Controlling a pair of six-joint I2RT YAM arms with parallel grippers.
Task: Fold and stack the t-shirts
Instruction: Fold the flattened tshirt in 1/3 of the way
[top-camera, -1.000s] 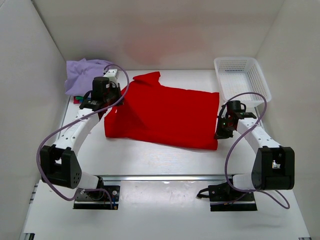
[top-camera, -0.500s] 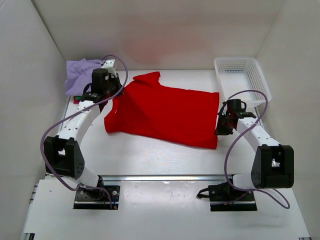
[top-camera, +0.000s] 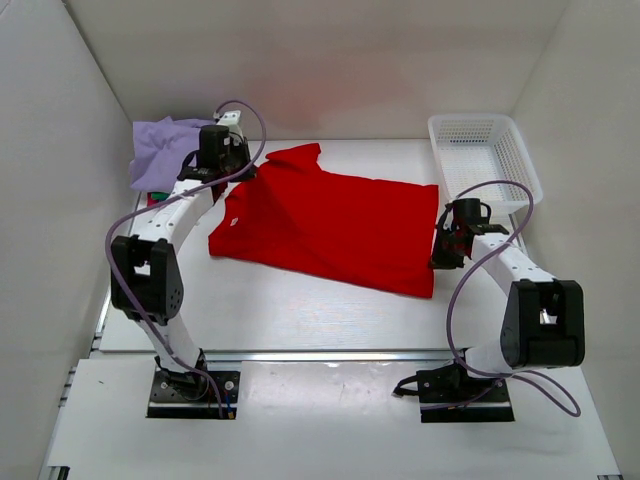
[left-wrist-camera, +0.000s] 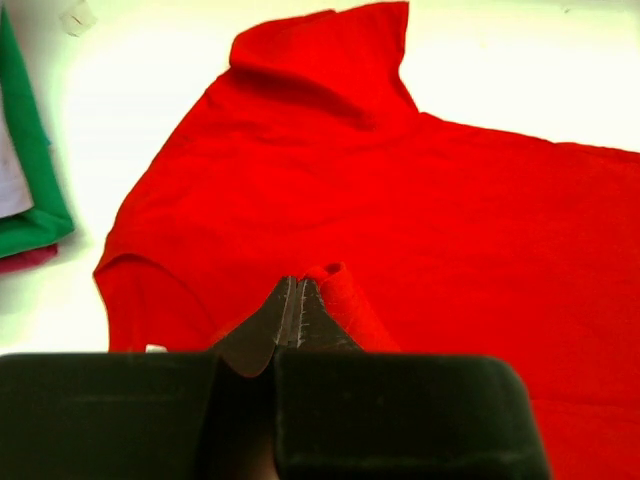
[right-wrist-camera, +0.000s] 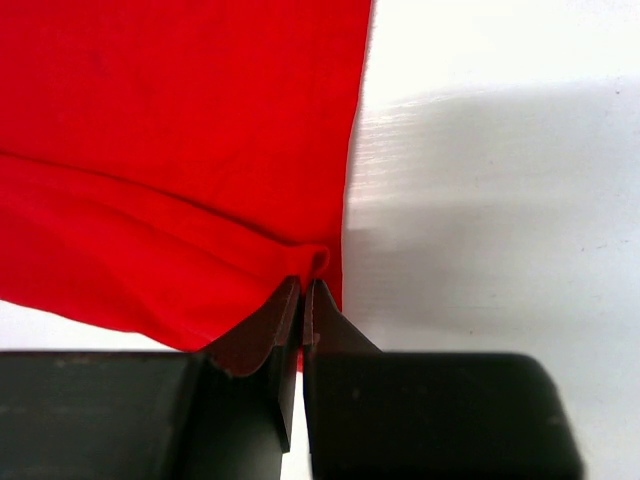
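The left end effector (left-wrist-camera: 299, 305) is closed, its two fingers pressed together on a small raised fold of the bright red t-shirt (left-wrist-camera: 420, 200). The pinched cloth curls up just to the right of the fingertips. From above, this end effector (top-camera: 243, 171) sits at the shirt's far left edge near a sleeve, and a ridge of lifted cloth slopes away from it into the shirt.

The right end effector (right-wrist-camera: 303, 291) is also closed, clamped on the hem at the red t-shirt's (right-wrist-camera: 150, 140) right edge, where the fabric puckers into a short wrinkle. In the overhead view it (top-camera: 441, 260) grips near the shirt's near right corner.

The red t-shirt (top-camera: 340, 225) lies spread over the middle of the white worktop (top-camera: 300, 300), one sleeve pointing toward the far wall.

Beside the left arm, at the far left corner, a pale lavender shirt (top-camera: 160, 148) tops a pile. The left wrist view shows a folded green shirt (left-wrist-camera: 30, 200) over a folded red one (left-wrist-camera: 25, 260). A white mesh basket (top-camera: 527, 155) stands at the far right.
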